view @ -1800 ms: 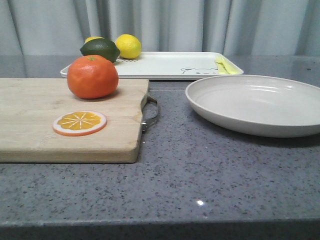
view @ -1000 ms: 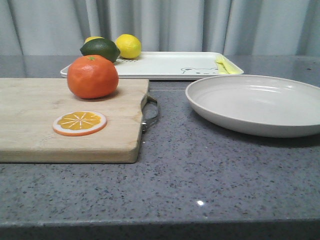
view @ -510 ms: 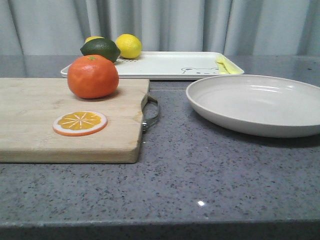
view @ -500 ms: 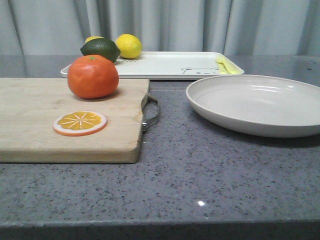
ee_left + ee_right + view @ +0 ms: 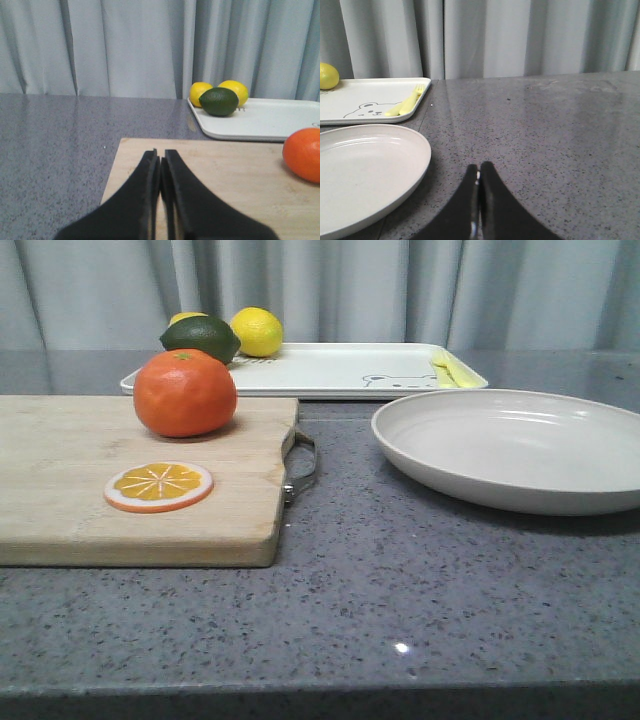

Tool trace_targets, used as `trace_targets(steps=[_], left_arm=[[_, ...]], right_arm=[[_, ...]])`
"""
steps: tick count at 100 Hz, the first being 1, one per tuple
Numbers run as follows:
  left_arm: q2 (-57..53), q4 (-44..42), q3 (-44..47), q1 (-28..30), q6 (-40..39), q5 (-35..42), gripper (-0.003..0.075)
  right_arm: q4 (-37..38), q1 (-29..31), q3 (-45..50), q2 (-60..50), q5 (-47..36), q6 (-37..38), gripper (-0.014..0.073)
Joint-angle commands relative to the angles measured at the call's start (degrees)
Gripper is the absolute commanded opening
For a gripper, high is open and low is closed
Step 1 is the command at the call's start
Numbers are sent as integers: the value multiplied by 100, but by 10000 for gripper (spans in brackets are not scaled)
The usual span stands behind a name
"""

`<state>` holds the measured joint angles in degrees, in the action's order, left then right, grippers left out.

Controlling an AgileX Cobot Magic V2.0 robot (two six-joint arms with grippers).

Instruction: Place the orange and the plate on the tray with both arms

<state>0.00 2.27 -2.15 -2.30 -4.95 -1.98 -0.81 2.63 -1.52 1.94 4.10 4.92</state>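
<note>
The orange (image 5: 185,392) sits on the wooden cutting board (image 5: 60,480), behind the orange slice (image 5: 159,486). The plate (image 5: 515,448) rests on the table (image 5: 400,590) beside the board, the tray (image 5: 330,370) behind both. My left claw (image 5: 161,162) and right claw (image 5: 478,172) are both closed, empty.

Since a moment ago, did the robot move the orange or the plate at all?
No, nothing visibly changed. The orange sits on the cutting board as before, the plate rests on the table, and the tray lies behind them. Both grippers, left and right, are shut and hold nothing.
</note>
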Motion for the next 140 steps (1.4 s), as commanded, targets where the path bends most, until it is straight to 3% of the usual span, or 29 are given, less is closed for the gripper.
trace_targets(steps=[1,45,71,92,140], left_arm=[[272,18,-458,16,-40,470,-19],[2516,39,-1990,16,-40,433,-19],[2971,63,-2064,16,-40,813,-19],[3265,63,-2319,2,-40,926,-19],[4811,218,-4169,-214,-4,-520,-15]], right_arm=[[-13,38,-457,426,-267,-21,-59],[-13,22,-2070,2623,-105,-21,-59],[-37,22,-2133,2874,-545,-21,-59],[-43,22,-2338,2874,-251,-21,-59],[-43,22,-3001,3726,1064,-26,-59]])
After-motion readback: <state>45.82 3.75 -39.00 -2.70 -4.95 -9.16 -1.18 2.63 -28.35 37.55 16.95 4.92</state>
